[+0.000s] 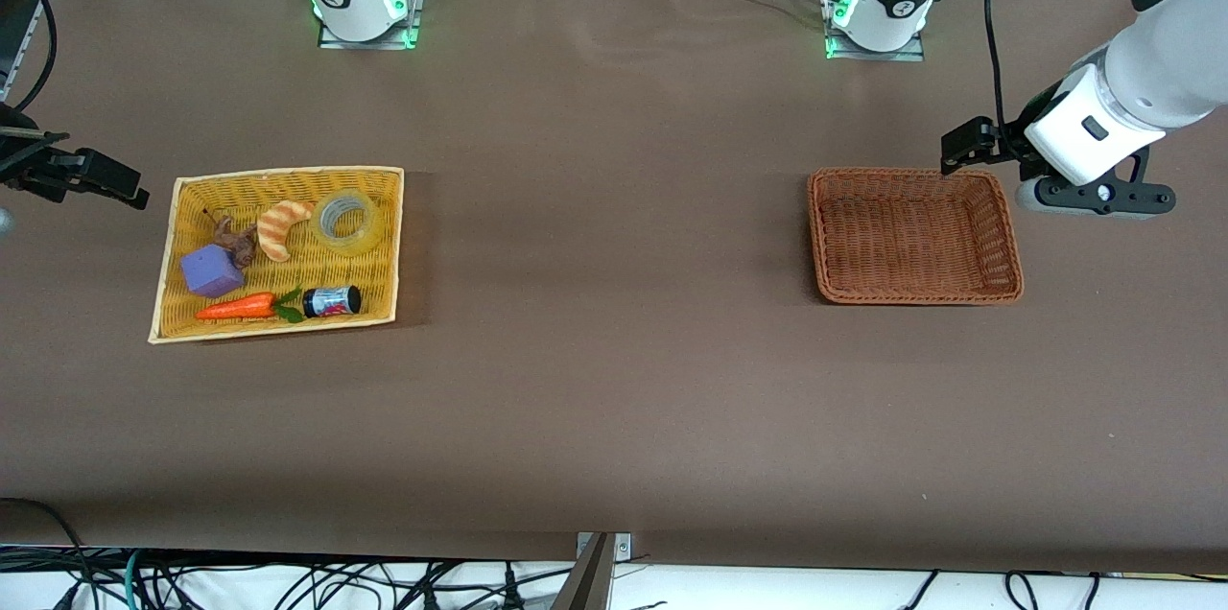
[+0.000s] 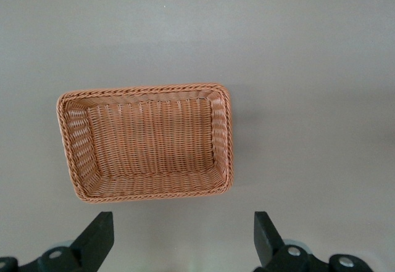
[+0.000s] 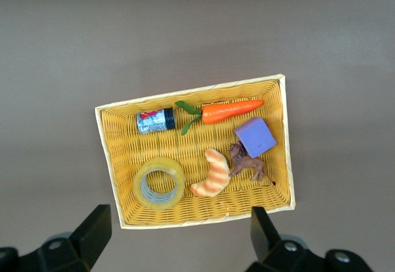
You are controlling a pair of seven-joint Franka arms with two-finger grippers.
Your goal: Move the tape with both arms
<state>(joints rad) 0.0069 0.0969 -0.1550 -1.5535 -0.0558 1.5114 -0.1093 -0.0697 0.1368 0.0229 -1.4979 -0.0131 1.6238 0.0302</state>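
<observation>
Yellowish tape (image 1: 345, 222) lies flat, hole upward, in our yellow basket (image 1: 182, 236) beside the croissant (image 1: 280, 228). Our right hand (image 3: 176, 238), wide open and empty, hovers closest; our left hand (image 2: 184, 240), open too, waits by the brown basket (image 1: 1009, 236).

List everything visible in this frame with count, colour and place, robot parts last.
yellow basket: 1, yellow wicker, toward the right arm's end of the table
tape: 1, translucent yellowish, in yellow basket
croissant: 1, tan striped, beside tape
purple block: 1, in yellow basket
animal figure: 1, brown, beside purple block
carrot: 1, orange, green leaves, in yellow basket
small jar: 1, dark, beside carrot
brown basket: 1, empty, toward the left arm's end
table: 1, brown
left gripper: open, beside brown basket
right gripper: open, beside yellow basket
</observation>
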